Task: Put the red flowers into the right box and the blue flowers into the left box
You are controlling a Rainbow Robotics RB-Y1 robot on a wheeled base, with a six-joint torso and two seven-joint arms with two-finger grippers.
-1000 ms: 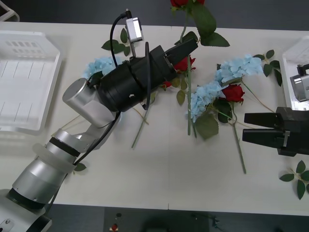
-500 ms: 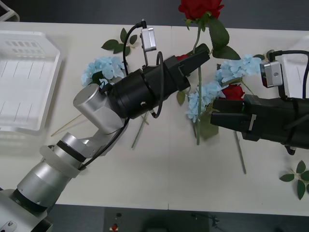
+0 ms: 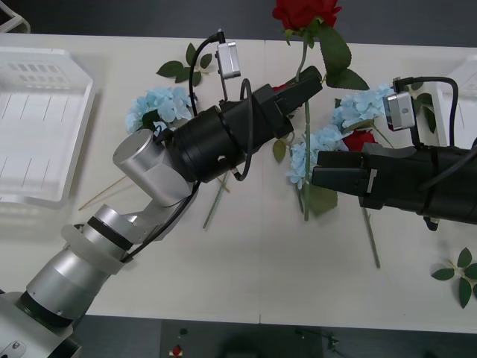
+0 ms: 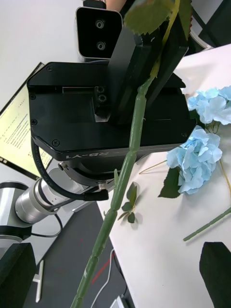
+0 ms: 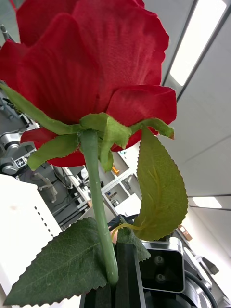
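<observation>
1. The left gripper [image 3: 311, 77] sits above the table's middle with its black fingers pinched on the stem of a red rose [image 3: 305, 13]. The bloom stands toward 12 o'clock at the front view's top edge, and the stem hangs down toward 6 o'clock past the fingertips.
2. In the left wrist view the same rose [image 5: 91, 72] rises straight up out of the closed fingers, with two green leaves spreading just above the grip.
3. The right gripper [image 3: 314, 168] reaches in from 3 o'clock, its tips just beside the hanging stem — its fingers are parted, holding nothing. In the right wrist view the stem [image 4: 126, 168] crosses in front of the left gripper's black body.
4. The blue flowers [image 3: 156, 104] lie on the table in clusters: one at 9 o'clock of the left gripper, others at about 5 o'clock of it, partly under the right arm.
5. Another red rose [image 3: 358, 139] lies beside those blue clusters, close to the right arm.
6. The left box [image 3: 45, 127] sits at the table's 9 o'clock edge — no flowers in it. The right box [image 3: 456, 82] shows in part at the 3 o'clock edge.
</observation>
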